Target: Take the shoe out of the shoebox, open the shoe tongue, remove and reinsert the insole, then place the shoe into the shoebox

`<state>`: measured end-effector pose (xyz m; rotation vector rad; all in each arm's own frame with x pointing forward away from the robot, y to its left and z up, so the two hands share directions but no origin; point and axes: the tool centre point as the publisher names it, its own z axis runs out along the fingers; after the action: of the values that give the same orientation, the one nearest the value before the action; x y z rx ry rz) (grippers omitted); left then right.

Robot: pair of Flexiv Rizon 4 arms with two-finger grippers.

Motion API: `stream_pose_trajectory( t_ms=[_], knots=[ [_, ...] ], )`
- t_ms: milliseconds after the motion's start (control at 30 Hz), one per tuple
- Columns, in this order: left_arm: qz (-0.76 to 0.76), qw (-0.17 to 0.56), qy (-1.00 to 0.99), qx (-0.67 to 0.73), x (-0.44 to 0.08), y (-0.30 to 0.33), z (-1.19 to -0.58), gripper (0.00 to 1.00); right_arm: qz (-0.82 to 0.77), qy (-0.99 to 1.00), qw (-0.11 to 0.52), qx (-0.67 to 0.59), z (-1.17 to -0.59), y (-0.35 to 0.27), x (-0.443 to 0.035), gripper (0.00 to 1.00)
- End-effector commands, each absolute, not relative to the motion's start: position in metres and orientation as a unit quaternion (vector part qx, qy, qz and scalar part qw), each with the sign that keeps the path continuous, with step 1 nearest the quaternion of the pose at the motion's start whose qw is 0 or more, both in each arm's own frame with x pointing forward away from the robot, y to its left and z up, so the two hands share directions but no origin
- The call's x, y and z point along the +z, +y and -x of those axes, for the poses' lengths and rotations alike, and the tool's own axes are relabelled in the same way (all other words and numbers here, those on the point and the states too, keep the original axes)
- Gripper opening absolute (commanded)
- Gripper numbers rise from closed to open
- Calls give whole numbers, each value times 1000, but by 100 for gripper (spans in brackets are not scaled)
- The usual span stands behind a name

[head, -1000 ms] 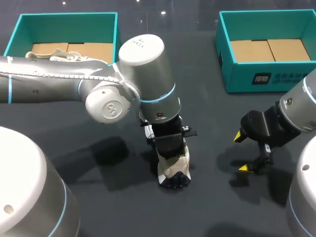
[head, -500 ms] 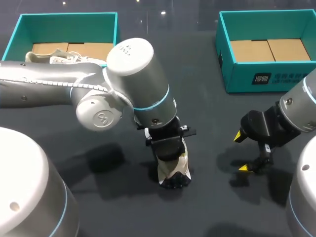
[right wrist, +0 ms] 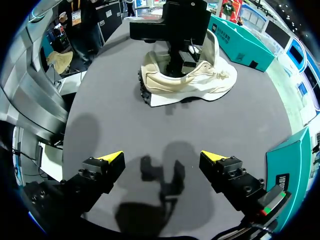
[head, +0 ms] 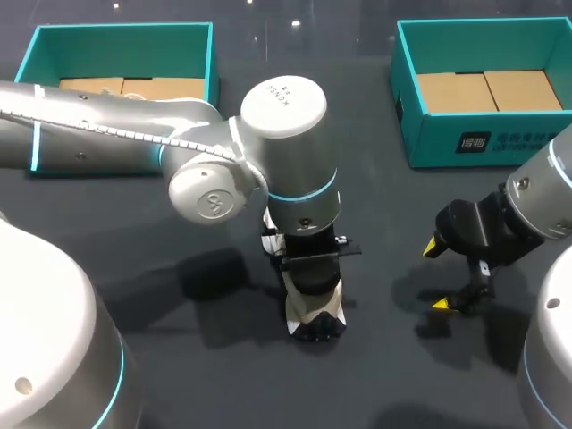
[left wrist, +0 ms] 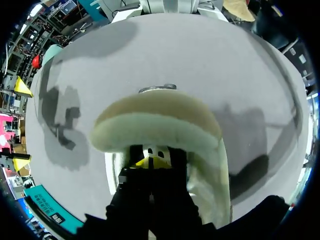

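- Cream shoe (head: pixel 315 308): lower centre of head view, standing on the table (head: pixel 206 375).
- Left gripper (left wrist: pixel 152 162): buried in the shoe's opening; its fingers are shut.
- Right gripper (head: pixel 436 275): spread wide, empty, lower right.
- Risk: the unbraced shoe may tip or lift with the insole.

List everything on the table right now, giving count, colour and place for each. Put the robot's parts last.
shoe: one, cream with a black sole, on the middle of the table, outside both boxes.
left shoebox: one, teal with a brown cardboard floor, far left of the table.
right shoebox: one, teal with a brown cardboard floor, far right of the table.
table: one, dark grey, under everything.
left arm: one, silver with blue rings, stretched from the left to above the shoe.
left gripper: one, black with yellow tips, down inside the shoe's opening.
right arm: one, silver, at the right edge.
right gripper: one, black with yellow tips, open and empty, right of the shoe.
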<state>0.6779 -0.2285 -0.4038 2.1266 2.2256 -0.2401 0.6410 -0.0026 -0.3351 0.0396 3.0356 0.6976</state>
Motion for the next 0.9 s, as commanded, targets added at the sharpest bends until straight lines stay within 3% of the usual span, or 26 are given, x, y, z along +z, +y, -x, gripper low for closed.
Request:
stream_pose_trajectory(
  t_ms=[33,433,667,900],
  knots=[
    [-692,40,717,-73,-409,-205,-677,0,-13,975,15,223,-639,-4,-334,100],
    [-687,92,712,-112,-379,-237,-669,0,-13,975,15,223,-639,-4,-334,100],
    [-697,45,710,-89,-410,-253,-668,0,-13,975,15,223,-639,-4,-334,100],
    [-683,24,727,-64,-425,-223,-682,0,-13,975,15,223,-639,-4,-334,100]
  ],
)
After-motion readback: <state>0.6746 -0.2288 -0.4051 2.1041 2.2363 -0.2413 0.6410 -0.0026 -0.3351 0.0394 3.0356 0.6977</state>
